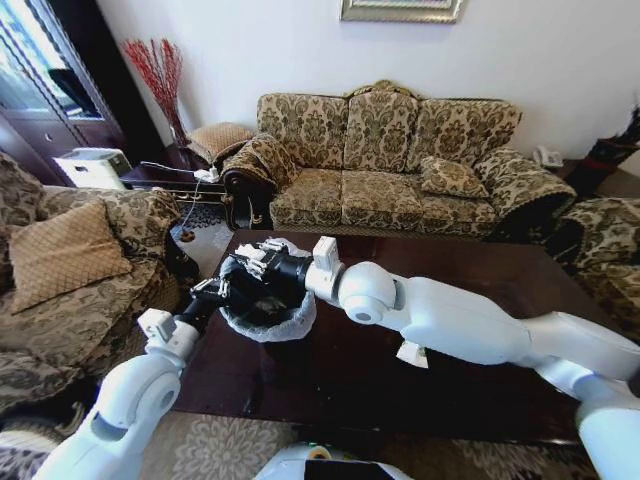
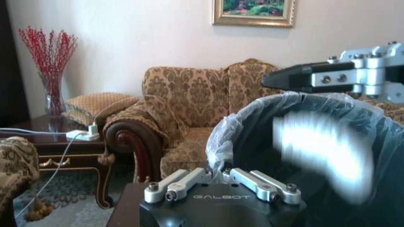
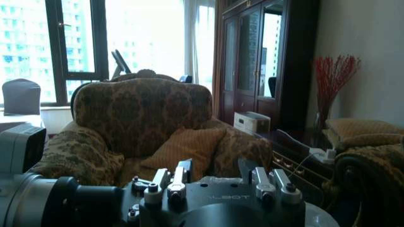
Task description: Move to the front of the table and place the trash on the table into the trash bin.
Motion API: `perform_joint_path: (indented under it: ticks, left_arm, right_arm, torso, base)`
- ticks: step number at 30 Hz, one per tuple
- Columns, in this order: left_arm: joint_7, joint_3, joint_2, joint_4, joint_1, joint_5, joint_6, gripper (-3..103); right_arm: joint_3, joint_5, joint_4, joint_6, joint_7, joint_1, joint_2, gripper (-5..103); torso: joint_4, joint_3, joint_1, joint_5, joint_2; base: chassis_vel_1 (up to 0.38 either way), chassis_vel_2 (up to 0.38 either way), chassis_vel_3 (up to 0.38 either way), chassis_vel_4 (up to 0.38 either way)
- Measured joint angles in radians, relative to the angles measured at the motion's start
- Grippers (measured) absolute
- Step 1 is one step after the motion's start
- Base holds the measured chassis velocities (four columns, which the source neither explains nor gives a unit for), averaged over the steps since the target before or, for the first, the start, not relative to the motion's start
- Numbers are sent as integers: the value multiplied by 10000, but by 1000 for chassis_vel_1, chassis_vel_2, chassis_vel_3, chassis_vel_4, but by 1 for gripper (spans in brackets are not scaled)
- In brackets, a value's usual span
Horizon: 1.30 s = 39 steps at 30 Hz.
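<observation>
The trash bin (image 1: 268, 318), black with a white bag over its rim, stands on the left part of the glossy dark table (image 1: 450, 255). My left gripper (image 1: 212, 290) is at the bin's near-left side, shut on the rim (image 2: 252, 113). Directly over the bin's mouth hangs my right gripper (image 1: 258, 258), opening, with a white piece of trash just let go from its fingers (image 3: 183, 166). In the left wrist view the right gripper (image 2: 296, 78) reaches in above the bin, and a blurred white patch (image 2: 315, 142) shows inside the bag. One piece of trash, a crumpled white paper (image 1: 412, 353), lies on the table under my right forearm.
A patterned sofa (image 1: 385, 150) stands beyond the table. An armchair (image 1: 70, 270) is at the left and another (image 1: 610, 240) at the right. A side table (image 1: 165, 175) with a power strip and a vase of red branches (image 1: 155, 70) fills the back-left corner.
</observation>
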Motion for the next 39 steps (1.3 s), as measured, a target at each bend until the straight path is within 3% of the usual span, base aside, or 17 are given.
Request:
perform_joint_path:
  ticks: [1,4,9,12,13,14,18,20,22,23,25,29,31,33,35,37,39]
  left_arm:
    - [0,5,-2,5,-6,0,2,3]
    - [0,45,-41,31,-32,1,35,3]
    - [41,30,-45,29,-33,17,174,3]
    - [227,-76,-46,-10,14,18,182,3]
    - [227,-76,-46,-10,14,18,182,3]
    - [245,-100,-58,-26,36,18,182,3]
    - [260,-139,-125,-36,58,20,192,3]
    - [267,-137,-129,-38,54,20,198,3]
    - [267,-103,-127,-40,30,26,208,3]
    - [267,-103,-127,-40,30,26,208,3]
    - [266,-83,-126,-67,57,38,221,3]
    - [240,-83,-150,-117,137,64,227,3]
    - [236,-85,-150,-123,149,68,228,3]
    - [223,-82,-146,-132,163,76,228,3]
    - [223,-80,-139,-137,160,77,228,3]
    - [235,-59,-106,-158,170,69,194,3]
    - [238,-58,-100,-171,190,66,171,3]
  right_arm:
    - [2,7,8,4,3,-10,-18,48]
    - [54,50,72,39,28,-88,-187,65]
    - [491,67,104,102,269,-204,-276,80]
    - [1242,428,506,261,1485,-628,-933,91]
    - [1242,428,506,261,1485,-628,-933,91]
    - [1390,469,702,322,1825,-859,-1377,99]
    - [1926,-159,857,592,2072,-1990,-2566,100]
    - [2196,-402,855,650,2105,-2436,-2759,100]
    - [3310,-1133,791,830,2653,-4472,-3019,100]
    - [3310,-1133,791,830,2653,-4472,-3019,100]
    - [4339,-1766,638,1007,3090,-6303,-3024,100]
    - [5732,-2905,390,1275,3095,-8798,-2795,100]
    - [6031,-3124,353,1326,3073,-9287,-2694,100]
    - [7334,-4168,140,1661,2905,-11444,-1888,100]
    - [7451,-4356,76,1766,2881,-11768,-1723,100]
    - [7680,-5275,-566,2442,2786,-12832,-871,100]
    - [7682,-5495,-841,2642,2781,-12970,-616,100]
  torso:
    - [0,0,0,0,0]
    - [-1,0,0,1,0]
    - [0,0,0,1,0]
    - [6,0,0,0,0]
    - [6,0,0,0,0]
    - [2,0,0,1,0]
    - [-2,0,0,3,0]
    - [-3,-1,0,3,0]
    - [-3,0,-1,7,0]
    - [-3,0,-1,7,0]
    - [0,0,0,3,0]
    - [1,0,-1,2,0]
    - [1,0,-1,4,0]
    - [-2,-1,-1,-1,1]
    - [-3,-1,-1,0,1]
    - [-9,-1,-2,-1,1]
    - [-9,-1,-2,0,1]
  base:
    - [0,0,0,0]
    - [0,0,0,0]
    - [0,0,0,0]
    - [0,0,0,0]
    - [0,0,0,0]
    - [0,0,0,0]
    - [0,0,0,0]
    - [0,0,0,0]
    - [-45,-45,-40,-51]
    - [-45,-49,-48,-51]
    - [-51,-57,-55,-61]
    - [-56,-48,-53,-66]
    - [-71,-38,-73,-78]
    - [-92,-90,-100,-102]
    - [-93,-96,-110,-114]
    - [-81,-101,-89,-95]
    - [-67,-70,-68,-91]
